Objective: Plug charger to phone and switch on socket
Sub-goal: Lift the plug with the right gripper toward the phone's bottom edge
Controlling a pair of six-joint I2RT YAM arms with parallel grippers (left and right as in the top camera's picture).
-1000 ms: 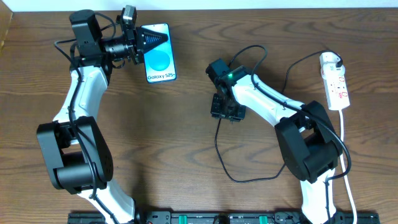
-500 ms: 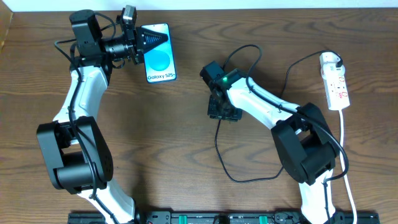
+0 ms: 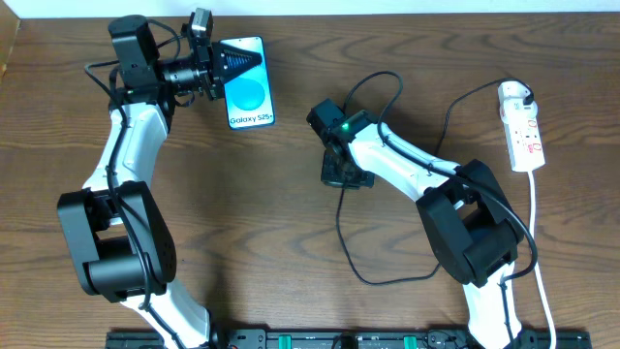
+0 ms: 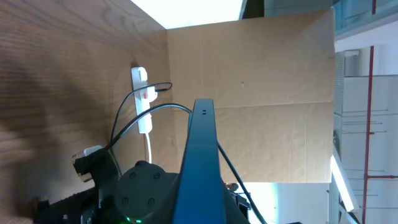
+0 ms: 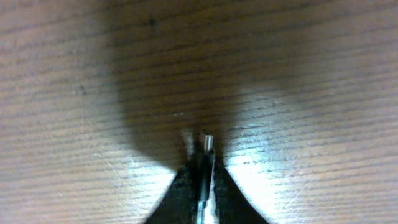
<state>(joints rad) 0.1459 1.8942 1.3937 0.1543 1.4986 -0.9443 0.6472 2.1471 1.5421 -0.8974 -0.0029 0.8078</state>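
My right claw (image 5: 203,182) pinches the charger (image 5: 207,146) by its tip, table (image 5: 74,74) close below; my left claw (image 3: 242,61) grips the phone (image 3: 250,97) between its fingers.

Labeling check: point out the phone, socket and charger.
phone (image 3: 250,95), overhead view, blue screen centre.
socket (image 3: 525,136), overhead view, middle of strip body.
charger (image 5: 208,142), right wrist view, metal connector tip.

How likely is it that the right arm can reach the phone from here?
Probably yes: only bare table lies between the right gripper, shut on the charger, and the phone, whose lower end is free of the left gripper.
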